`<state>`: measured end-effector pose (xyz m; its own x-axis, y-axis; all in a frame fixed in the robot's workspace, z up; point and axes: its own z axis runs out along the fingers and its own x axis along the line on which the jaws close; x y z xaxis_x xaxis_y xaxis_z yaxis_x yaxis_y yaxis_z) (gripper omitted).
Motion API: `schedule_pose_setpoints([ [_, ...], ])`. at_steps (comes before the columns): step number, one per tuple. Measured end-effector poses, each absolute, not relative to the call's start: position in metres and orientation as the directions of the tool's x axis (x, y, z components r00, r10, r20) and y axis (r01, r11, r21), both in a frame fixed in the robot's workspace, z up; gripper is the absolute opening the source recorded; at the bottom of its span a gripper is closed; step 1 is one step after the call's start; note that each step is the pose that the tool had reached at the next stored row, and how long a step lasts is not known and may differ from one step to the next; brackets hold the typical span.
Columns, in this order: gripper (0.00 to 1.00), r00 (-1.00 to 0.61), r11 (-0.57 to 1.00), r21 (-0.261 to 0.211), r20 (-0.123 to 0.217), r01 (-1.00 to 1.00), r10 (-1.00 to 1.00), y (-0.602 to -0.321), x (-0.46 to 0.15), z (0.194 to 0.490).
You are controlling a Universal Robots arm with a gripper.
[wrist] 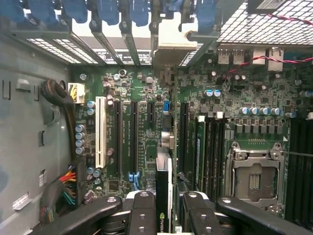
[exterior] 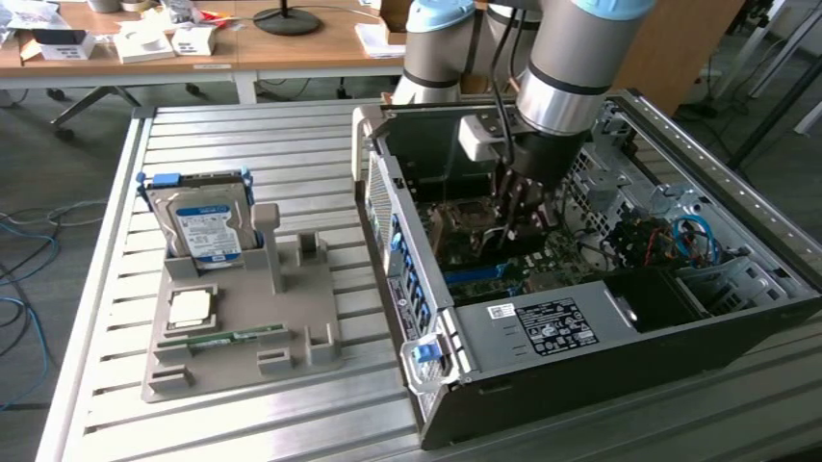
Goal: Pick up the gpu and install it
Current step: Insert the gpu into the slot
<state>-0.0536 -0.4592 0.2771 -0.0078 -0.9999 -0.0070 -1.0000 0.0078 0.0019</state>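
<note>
Slatted metal table in a workshop with desks behind; the exterior view gives the layout, an open computer case on that view's right and a gray holder with an upright hard drive on its left, the arm reaching down into the case. The wrist view gives the grip: the gripper is clamped on the gpu. The card is held edge-on just above the motherboard, over its long slots.
</note>
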Motion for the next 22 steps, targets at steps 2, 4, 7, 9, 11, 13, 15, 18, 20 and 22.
schedule_pose_setpoints([
  [2,0.26,-0.008,0.008,0.002,-0.007,-1.000,-1.000,-0.4593,-0.0538,0.2752],
  [4,0.26,-0.008,0.008,0.002,-0.007,-1.000,-1.000,-0.4593,-0.0542,0.2735],
  [7,0.26,-0.008,0.008,0.002,-0.007,-1.000,-1.000,-0.4593,-0.0546,0.2707],
  [9,0.26,-0.008,0.008,0.002,-0.007,-1.000,-1.000,-0.4593,-0.0567,0.2670],
  [11,0.26,-0.008,0.008,0.002,-0.007,-1.000,-1.000,-0.4593,-0.0606,0.2666],
  [13,0.26,-0.008,0.008,0.002,-0.007,-1.000,-1.000,-0.4593,-0.0616,0.2664],
  [15,0.26,-0.008,0.008,0.002,-0.007,-1.000,-1.000,-0.4593,-0.0617,0.2665],
  [18,0.26,-0.008,0.008,0.002,-0.007,-1.000,-1.000,-0.4593,-0.0629,0.2664],
  [20,0.26,-0.008,0.008,0.002,-0.007,-1.000,-1.000,-0.4593,-0.0636,0.2664],
  [22,0.26,-0.008,0.008,0.002,-0.007,-1.000,-1.000,-0.4593,-0.0636,0.2664],
])
